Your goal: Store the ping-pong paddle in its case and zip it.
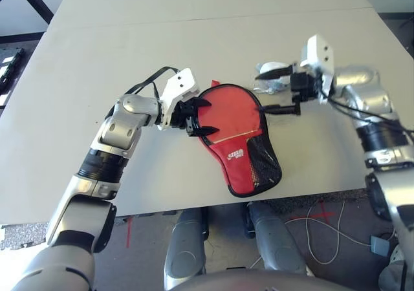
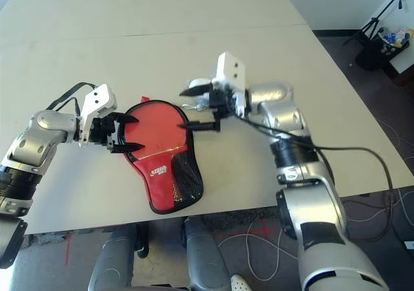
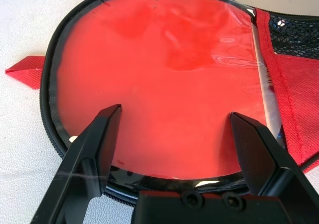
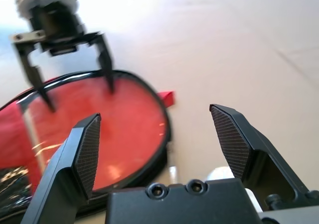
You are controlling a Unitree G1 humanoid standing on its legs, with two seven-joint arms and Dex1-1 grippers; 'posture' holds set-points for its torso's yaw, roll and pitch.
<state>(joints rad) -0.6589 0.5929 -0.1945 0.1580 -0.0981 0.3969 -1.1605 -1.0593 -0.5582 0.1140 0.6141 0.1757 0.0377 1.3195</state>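
Note:
The red case [image 1: 236, 149] lies flat near the table's front edge, its mesh-pocket end toward me and its round end away. The round end [image 3: 159, 74] looks glossy red under a clear sheet. I cannot tell whether that is the ping-pong paddle's face or the case's own panel. My left gripper [image 1: 204, 118] is open, its fingers over the round end's left rim. My right gripper [image 1: 260, 92] hangs open just off the round end's far right side, holding nothing. In the right wrist view the left gripper [image 4: 70, 69] stands over the case [image 4: 99, 129].
A white rounded object lies on the table beside my right gripper. A red pull tab [image 1: 215, 83] sticks out from the case's far rim. The table edge [image 1: 194, 208] runs just in front of the case. Cables lie on the floor below.

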